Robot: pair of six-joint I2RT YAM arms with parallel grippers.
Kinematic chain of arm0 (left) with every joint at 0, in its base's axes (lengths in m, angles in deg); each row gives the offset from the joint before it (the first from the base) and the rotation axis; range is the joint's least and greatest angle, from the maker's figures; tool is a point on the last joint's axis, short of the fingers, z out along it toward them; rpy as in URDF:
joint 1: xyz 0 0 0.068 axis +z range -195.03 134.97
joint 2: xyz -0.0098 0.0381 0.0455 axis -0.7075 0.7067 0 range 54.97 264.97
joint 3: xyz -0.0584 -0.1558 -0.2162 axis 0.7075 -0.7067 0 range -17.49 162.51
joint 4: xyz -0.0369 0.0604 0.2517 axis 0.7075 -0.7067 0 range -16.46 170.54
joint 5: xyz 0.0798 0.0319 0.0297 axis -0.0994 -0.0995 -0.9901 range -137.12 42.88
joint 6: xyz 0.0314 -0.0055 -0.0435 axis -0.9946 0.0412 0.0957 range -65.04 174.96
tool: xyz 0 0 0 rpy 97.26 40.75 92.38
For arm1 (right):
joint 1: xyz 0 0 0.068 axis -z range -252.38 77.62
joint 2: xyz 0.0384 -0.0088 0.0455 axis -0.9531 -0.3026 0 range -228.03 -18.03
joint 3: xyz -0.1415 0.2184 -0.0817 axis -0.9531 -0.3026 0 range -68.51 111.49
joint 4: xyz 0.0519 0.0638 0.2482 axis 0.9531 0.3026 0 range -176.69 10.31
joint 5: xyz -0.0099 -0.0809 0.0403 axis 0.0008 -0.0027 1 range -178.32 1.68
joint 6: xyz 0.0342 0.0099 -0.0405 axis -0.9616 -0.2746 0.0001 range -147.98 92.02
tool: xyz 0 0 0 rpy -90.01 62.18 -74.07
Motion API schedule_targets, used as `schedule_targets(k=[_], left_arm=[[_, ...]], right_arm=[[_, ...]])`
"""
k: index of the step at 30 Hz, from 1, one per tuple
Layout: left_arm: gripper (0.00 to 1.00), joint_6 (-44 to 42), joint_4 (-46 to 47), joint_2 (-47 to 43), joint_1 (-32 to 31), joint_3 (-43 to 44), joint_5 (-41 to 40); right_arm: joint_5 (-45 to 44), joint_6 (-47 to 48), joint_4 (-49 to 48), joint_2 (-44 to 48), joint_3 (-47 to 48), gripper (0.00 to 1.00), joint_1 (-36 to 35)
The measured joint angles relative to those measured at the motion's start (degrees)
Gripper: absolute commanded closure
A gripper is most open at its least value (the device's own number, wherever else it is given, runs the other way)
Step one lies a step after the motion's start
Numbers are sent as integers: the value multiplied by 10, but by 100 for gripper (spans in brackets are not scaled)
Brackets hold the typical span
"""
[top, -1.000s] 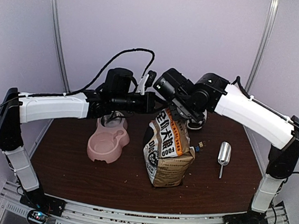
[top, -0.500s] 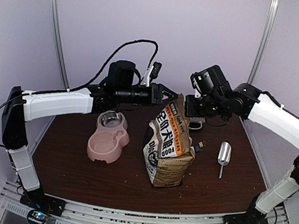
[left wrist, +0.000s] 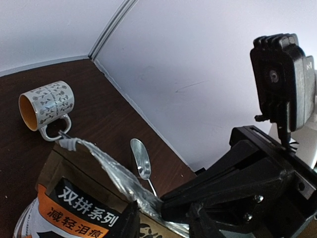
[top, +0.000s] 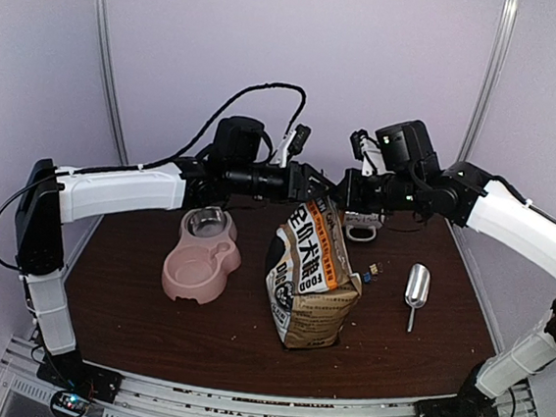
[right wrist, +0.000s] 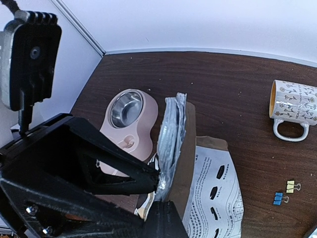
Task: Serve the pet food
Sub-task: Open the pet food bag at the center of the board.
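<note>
The kraft-brown dog-food bag (top: 313, 276) stands upright mid-table. Its foil-lined top edge shows in the left wrist view (left wrist: 106, 166) and the right wrist view (right wrist: 171, 134). The pet food is hidden inside the bag. My left gripper (top: 321, 186) reaches in from the left and is closing on the bag's top edge (left wrist: 161, 218). My right gripper (top: 343, 188) comes from the right and is shut on the same foil edge (right wrist: 161, 198), tip to tip with the left. The pink double bowl (top: 202, 255) lies left of the bag, and its steel insert (right wrist: 126, 108) holds no food.
A silver scoop (top: 416, 286) lies right of the bag. A patterned mug (top: 360, 226) lies on its side behind the bag. Small binder clips (top: 370, 271) sit between bag and scoop. Grey walls close the back and sides.
The right gripper pulled back off the bag to the right, then closed in on its top edge. The left gripper moved right and up to the same edge.
</note>
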Motion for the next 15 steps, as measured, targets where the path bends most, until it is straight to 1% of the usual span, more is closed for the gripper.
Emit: schedule_targets(k=[4,7,10,15], left_arm=[[72,1,-11,7,2,4,-3],[71,5,-14,8,3,4,-9],[68,5,-15,8,3,4,-18],[67,6,-26,11,5,7,-22]], right_arm=[[2,0,0,0,-3,100,3],[2,0,0,0,-3,100,3],[2,0,0,0,-3,100,3],[2,0,0,0,-4,100,5]])
